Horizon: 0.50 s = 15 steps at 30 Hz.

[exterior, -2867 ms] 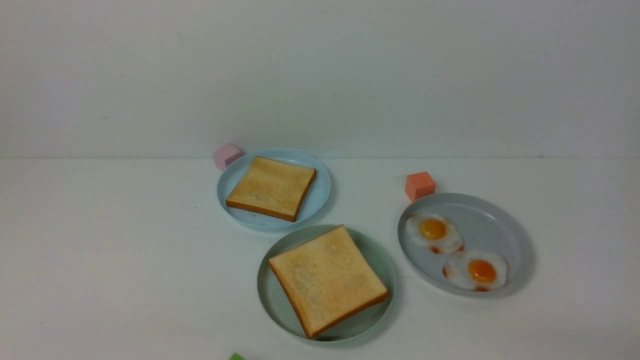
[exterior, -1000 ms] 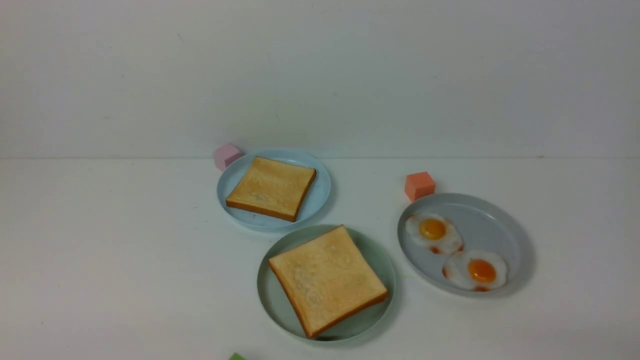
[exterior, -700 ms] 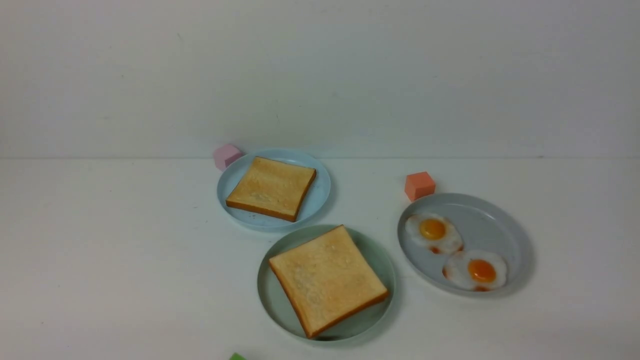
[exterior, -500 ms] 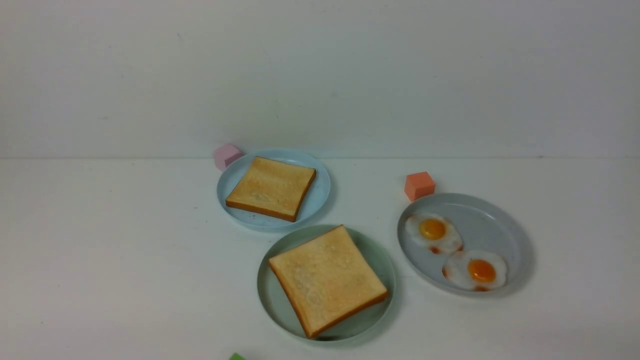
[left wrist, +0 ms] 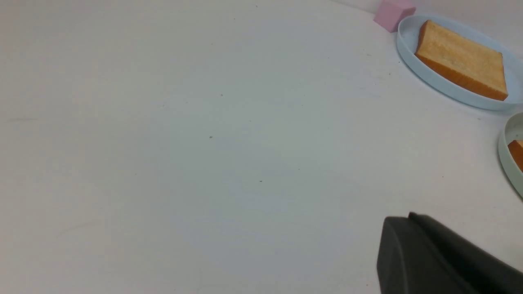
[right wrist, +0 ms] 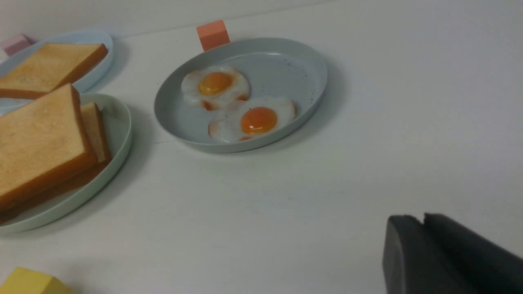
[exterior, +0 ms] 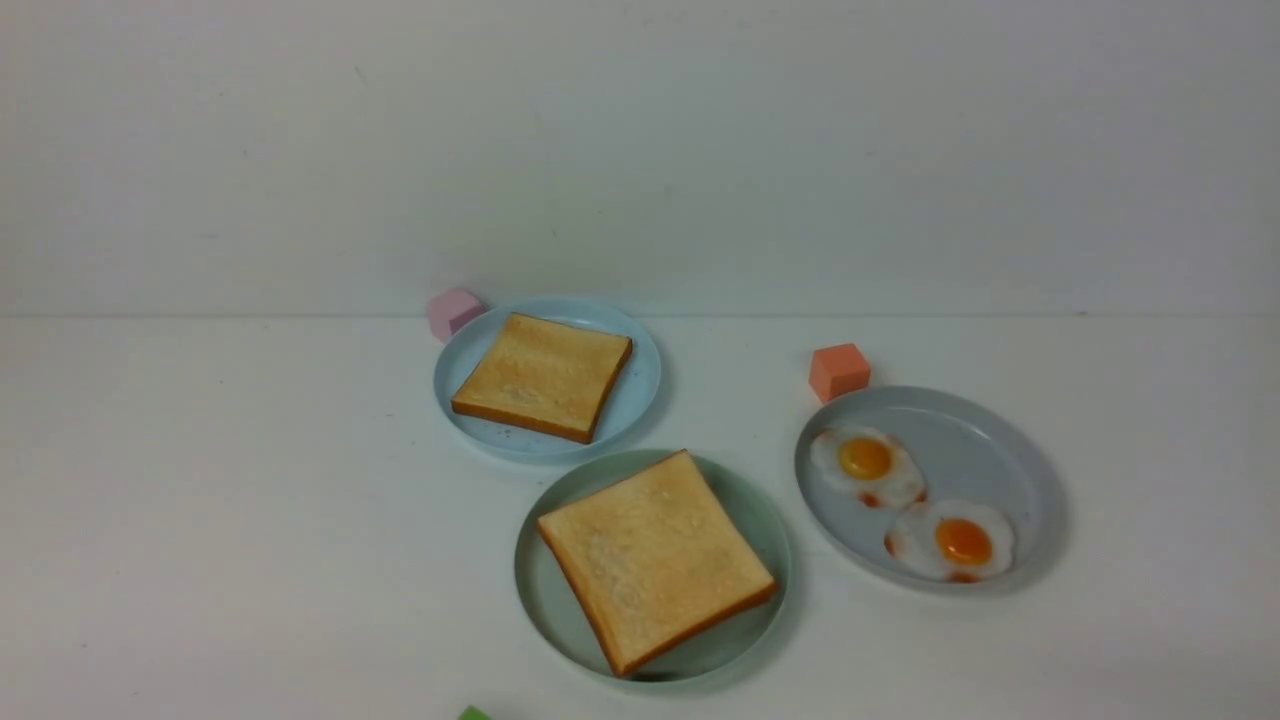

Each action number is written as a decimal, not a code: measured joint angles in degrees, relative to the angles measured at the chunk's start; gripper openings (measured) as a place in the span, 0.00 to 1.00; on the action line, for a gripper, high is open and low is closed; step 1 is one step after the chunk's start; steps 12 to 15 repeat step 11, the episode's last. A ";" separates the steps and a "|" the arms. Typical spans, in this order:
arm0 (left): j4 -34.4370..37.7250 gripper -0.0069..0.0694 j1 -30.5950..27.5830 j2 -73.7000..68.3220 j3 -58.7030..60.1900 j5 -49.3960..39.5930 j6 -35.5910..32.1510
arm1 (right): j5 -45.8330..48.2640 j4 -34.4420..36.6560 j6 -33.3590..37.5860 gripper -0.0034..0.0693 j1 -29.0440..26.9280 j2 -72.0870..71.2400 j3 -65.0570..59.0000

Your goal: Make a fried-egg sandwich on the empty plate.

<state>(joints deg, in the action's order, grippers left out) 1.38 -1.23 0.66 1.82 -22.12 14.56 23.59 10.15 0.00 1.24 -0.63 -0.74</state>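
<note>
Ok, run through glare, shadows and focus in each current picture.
Front view: dim, soft light, faint shadow beside the grey plate. Left wrist view: evenly lit, no strong glare. Right wrist view: glossy highlights on the yolks, dark jaws soft-edged, soft plate shadows.

L grip. (left wrist: pixel 407 222): dk grey/blk, jaws shut, fingertips together, fingers side by side. R grip. (right wrist: pixel 423 226): same dk finish, fingertips close tog.; can't tell if fully shut or slightly parted. Both seen only at finger end, in own wrist cams; wrists + arms behind fingers out of view.
</note>
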 joint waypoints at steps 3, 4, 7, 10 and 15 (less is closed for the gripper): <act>0.00 0.08 0.00 0.00 0.00 0.00 0.00 | 0.00 0.00 0.00 0.16 0.00 0.00 0.00; 0.00 0.08 0.00 0.00 0.00 0.00 0.00 | 0.00 0.00 0.00 0.16 0.00 0.00 0.00; 0.00 0.09 0.00 0.00 0.00 0.00 0.00 | 0.00 0.00 0.00 0.16 0.00 0.00 0.00; 0.00 0.09 0.00 0.00 0.00 0.00 0.00 | 0.00 0.00 0.00 0.17 0.00 0.00 0.00; 0.00 0.09 0.00 0.00 0.00 0.00 0.00 | 0.00 0.00 0.00 0.17 0.00 0.00 0.00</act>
